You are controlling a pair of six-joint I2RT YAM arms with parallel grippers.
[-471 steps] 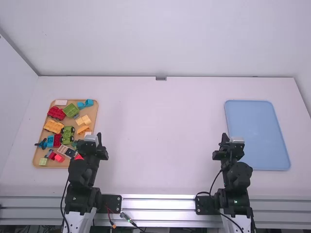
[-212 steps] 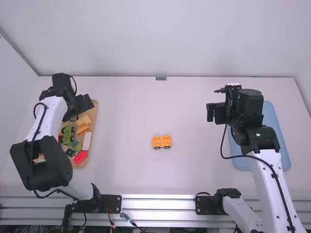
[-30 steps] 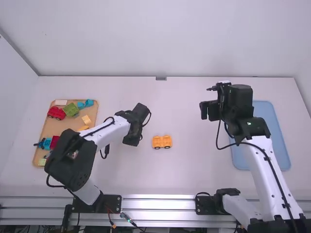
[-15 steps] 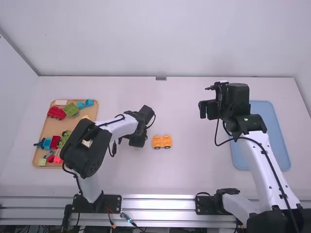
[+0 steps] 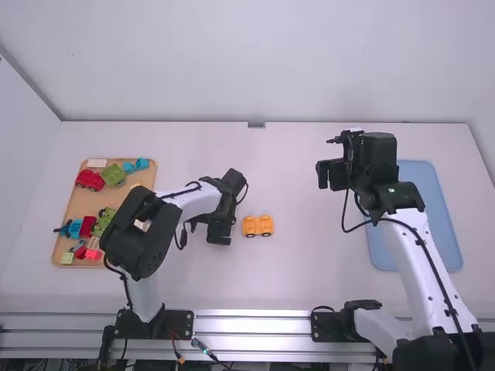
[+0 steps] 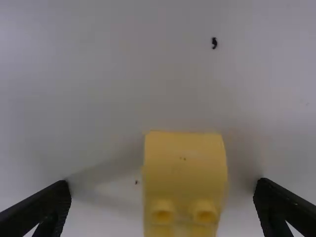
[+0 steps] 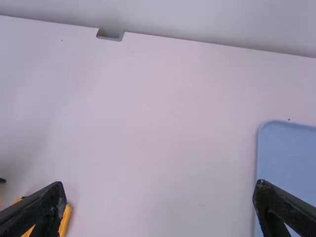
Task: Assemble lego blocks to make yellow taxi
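Worktop (image 5: 294, 278), white: carries 1 orange block (image 5: 257, 226) on wheels. Left pincer (image 5: 220, 236): just left of the orange block, spread wide. Yellow block (image 6: 185, 170), studded: quantity 1, between that pincer's fingers, touching neither. Right pincer (image 5: 332, 176): right of and beyond the orange block, spread. Wooden tray (image 5: 80, 207), mixed blocks (image 5: 90, 180): well left of it. Blue tray (image 5: 415, 176): well right.
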